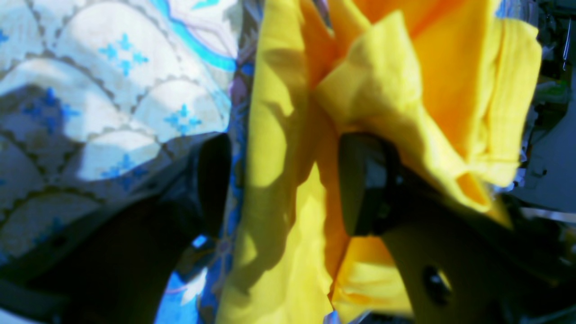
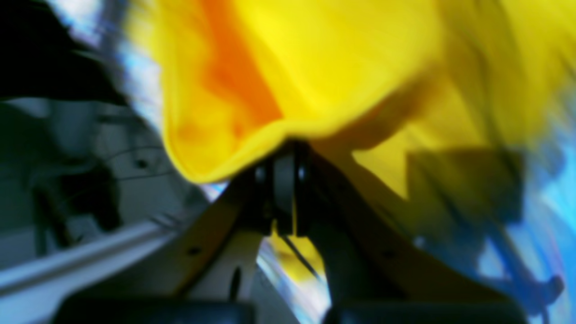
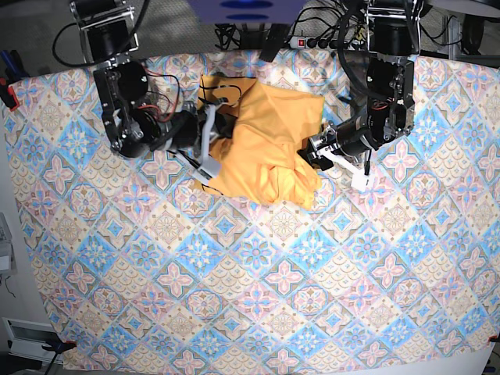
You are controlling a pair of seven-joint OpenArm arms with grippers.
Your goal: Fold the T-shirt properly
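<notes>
On the tiled cloth, right gripper pinches the bunched T-shirt; left gripper is partly open.

Crumpled yellow-orange T-shirt on tablecloth

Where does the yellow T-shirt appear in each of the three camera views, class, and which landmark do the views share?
Left wrist: T-shirt fills the centre and right.
Right wrist: fills the top, its edge at the shut right hand.
Base: crumpled heap, upper centre.
Shared landmark: blue patterned tablecloth.
</notes>
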